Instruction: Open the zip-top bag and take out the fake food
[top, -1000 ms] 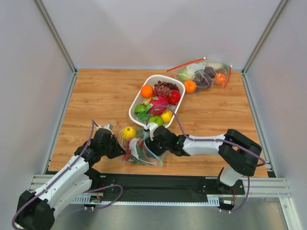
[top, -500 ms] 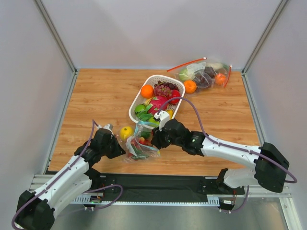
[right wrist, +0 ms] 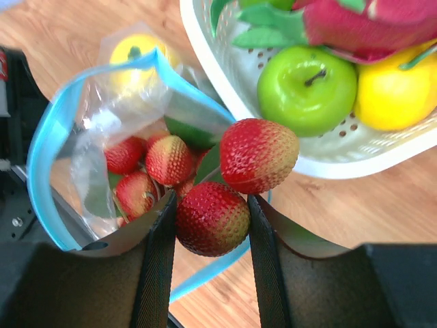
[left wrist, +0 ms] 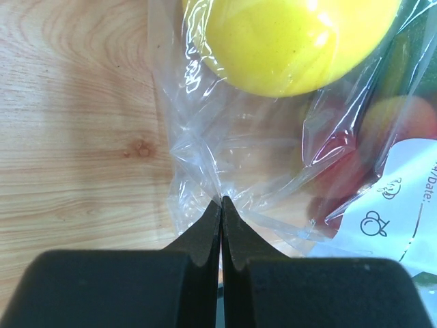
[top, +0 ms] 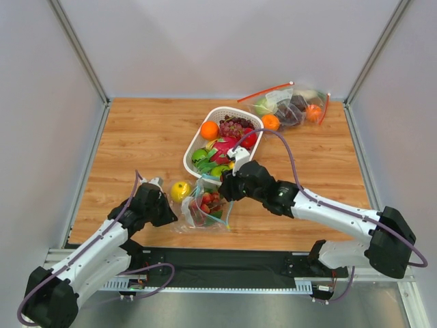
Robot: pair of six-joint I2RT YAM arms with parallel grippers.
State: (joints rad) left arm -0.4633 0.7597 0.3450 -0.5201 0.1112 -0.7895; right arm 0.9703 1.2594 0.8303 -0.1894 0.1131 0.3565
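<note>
Fruit deep in the zip-top bag (top: 205,208) blurs behind crinkled plastic. The bag lies just off the basket's (top: 193,147) near end, mouth open. Left gripper (left wrist: 220,202) pinches its corner tight. Right gripper (right wrist: 208,203) clamps a strawberry (right wrist: 213,220).

Left arm (top: 102,246) low, elbow bent; left gripper (left wrist: 220,205) jaws pinched flat on clear crinkly plastic bag (left wrist: 205,130). Right arm (top: 328,208) stretched leftward, right gripper (right wrist: 209,202) jaws part-spread, clamping a red plastic strawberry (right wrist: 212,222).
</note>
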